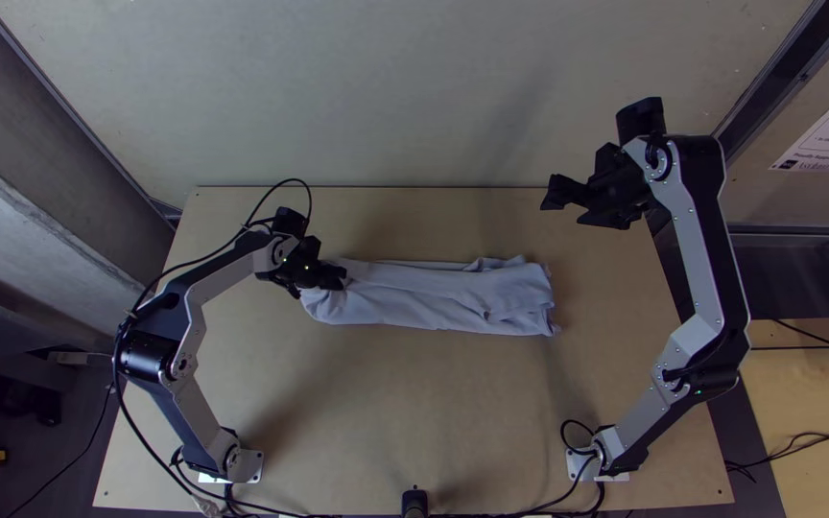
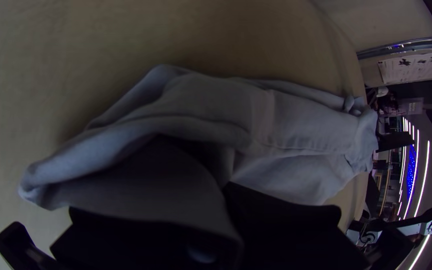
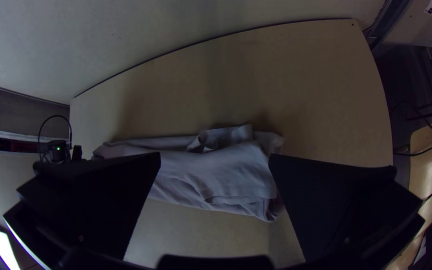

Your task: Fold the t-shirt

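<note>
The pale grey-lilac t-shirt (image 1: pixel 434 295) lies as a long, narrow folded strip across the table, wrinkled at its right end. At its left end is my left gripper (image 1: pixel 330 278); in the left wrist view that left gripper (image 2: pixel 228 195) is shut on cloth, and the shirt (image 2: pixel 201 100) bulges up around its fingers, partly hiding them. My right gripper (image 1: pixel 564 206) is above and beyond the strip's right end, off the cloth. In the right wrist view the right gripper (image 3: pixel 215 157) stands wide open, the shirt (image 3: pixel 216 172) below and apart from its fingers.
Bare wooden table (image 1: pixel 414 412) lies between the strip and the arms' bases. The table's far edge (image 1: pixel 414 187) runs along a pale wall (image 1: pixel 386 86). A black cable (image 1: pixel 136 427) loops along the left arm.
</note>
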Available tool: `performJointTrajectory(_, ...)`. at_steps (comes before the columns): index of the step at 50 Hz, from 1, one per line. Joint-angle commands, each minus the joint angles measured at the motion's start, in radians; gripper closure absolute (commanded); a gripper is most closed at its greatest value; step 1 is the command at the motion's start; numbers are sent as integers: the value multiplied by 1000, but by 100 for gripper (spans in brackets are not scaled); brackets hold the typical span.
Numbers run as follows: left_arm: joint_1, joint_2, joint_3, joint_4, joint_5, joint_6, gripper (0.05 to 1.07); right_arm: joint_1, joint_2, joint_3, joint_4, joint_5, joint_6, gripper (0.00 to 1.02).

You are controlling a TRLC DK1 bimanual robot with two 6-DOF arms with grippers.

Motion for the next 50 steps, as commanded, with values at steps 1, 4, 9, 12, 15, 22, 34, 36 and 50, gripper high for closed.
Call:
performJointTrajectory(1,53,-62,-21,-68,-63,35,105,-12,-32,-33,8,4,14,3)
performJointTrajectory(4,93,-78,4,-126,-89,72,105,-21,-35,-49,17,4,7,3)
performJointTrajectory(9,183,-91,50,-201,-132,141,105,-35,-42,-80,35,4,-6,3)
performJointTrajectory(12,243,-91,91,-246,-144,173,105,-41,-47,-103,47,4,-11,3)
performJointTrajectory(15,300,-87,139,-304,-163,216,105,-50,-53,-126,60,5,-17,3)
performJointTrajectory(22,406,-82,241,-373,-236,303,105,-60,-67,-184,87,5,-37,3)
performJointTrajectory(34,415,-81,430,-572,-298,403,105,-84,-78,-247,127,15,-60,3)
performJointTrajectory(36,400,-82,455,-600,-302,399,105,-89,-78,-249,129,15,-65,3)
performJointTrajectory(50,133,-96,539,-730,-354,313,105,-118,-90,-275,129,16,-79,3)
